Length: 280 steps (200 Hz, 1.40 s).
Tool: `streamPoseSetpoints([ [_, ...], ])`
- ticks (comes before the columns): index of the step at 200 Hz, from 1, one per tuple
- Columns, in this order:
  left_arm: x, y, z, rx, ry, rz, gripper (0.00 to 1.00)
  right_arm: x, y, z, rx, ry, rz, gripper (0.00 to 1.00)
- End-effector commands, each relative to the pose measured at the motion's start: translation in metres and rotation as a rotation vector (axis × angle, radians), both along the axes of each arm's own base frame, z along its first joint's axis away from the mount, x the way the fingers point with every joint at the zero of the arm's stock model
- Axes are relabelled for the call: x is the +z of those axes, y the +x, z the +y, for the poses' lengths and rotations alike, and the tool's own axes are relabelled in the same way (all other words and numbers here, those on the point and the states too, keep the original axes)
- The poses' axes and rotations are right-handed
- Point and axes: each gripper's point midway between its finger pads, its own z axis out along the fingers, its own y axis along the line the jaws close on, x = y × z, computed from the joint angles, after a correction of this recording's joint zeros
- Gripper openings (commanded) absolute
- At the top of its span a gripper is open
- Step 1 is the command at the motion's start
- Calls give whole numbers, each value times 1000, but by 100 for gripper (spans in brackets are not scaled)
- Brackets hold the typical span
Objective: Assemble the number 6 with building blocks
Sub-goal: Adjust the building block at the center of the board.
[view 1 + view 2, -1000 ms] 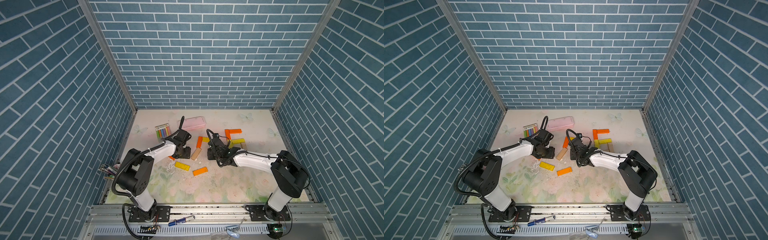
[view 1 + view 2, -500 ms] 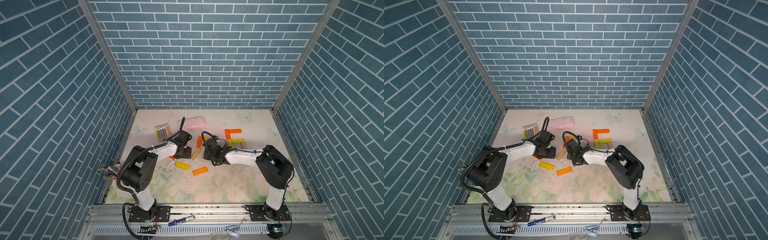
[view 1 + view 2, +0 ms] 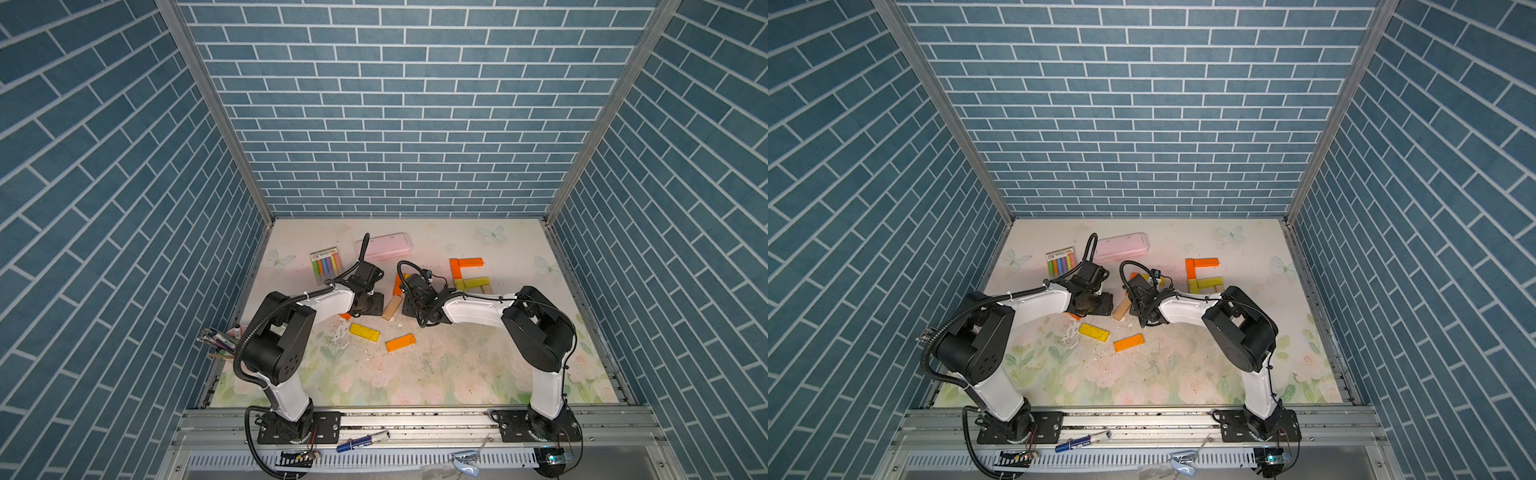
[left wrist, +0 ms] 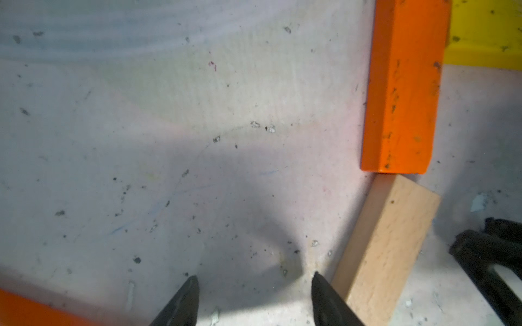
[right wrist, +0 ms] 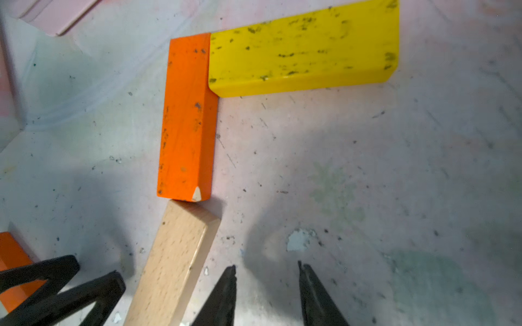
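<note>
Both claws hang low over the surface (image 3: 457,374), flanking the tan block (image 5: 175,262). The left claw (image 4: 254,296) stands open and empty just beside it; the right claw (image 5: 267,285) is parted too, holding nothing. The tan block's end touches an orange block (image 5: 186,118), which meets a yellow block (image 5: 302,48); in both top views the arms mostly hide that corner. Well apart from the tan block lies an unfinished orange-and-yellow figure (image 3: 455,270).
</note>
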Motion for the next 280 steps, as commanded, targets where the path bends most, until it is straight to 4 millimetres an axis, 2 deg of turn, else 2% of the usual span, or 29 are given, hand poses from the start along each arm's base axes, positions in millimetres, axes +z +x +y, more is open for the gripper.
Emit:
streamPoseSetpoints([
  [1, -14, -19, 5, 9, -2, 72, 64, -13, -6, -6, -38, -36, 49, 42],
  [44, -15, -20, 4, 10, -15, 75, 64, -16, -5, -3, -38, -39, 61, 49],
  [91, -17, -22, 3, 6, -19, 80, 64, -22, -6, 0, -31, -39, 81, 52],
  [203, -19, -25, 1, 4, -35, 92, 63, -20, -5, -1, -26, -48, 72, 62],
  [223, -22, -26, 2, 4, -32, 97, 63, -12, -4, -3, -19, -38, 41, 58],
  [244, -24, -26, 2, 4, -32, 99, 63, -4, -3, -4, -16, -19, 13, 49],
  [280, -24, -24, 1, 5, -33, 99, 63, -7, -5, -9, -23, -30, 17, 40],
])
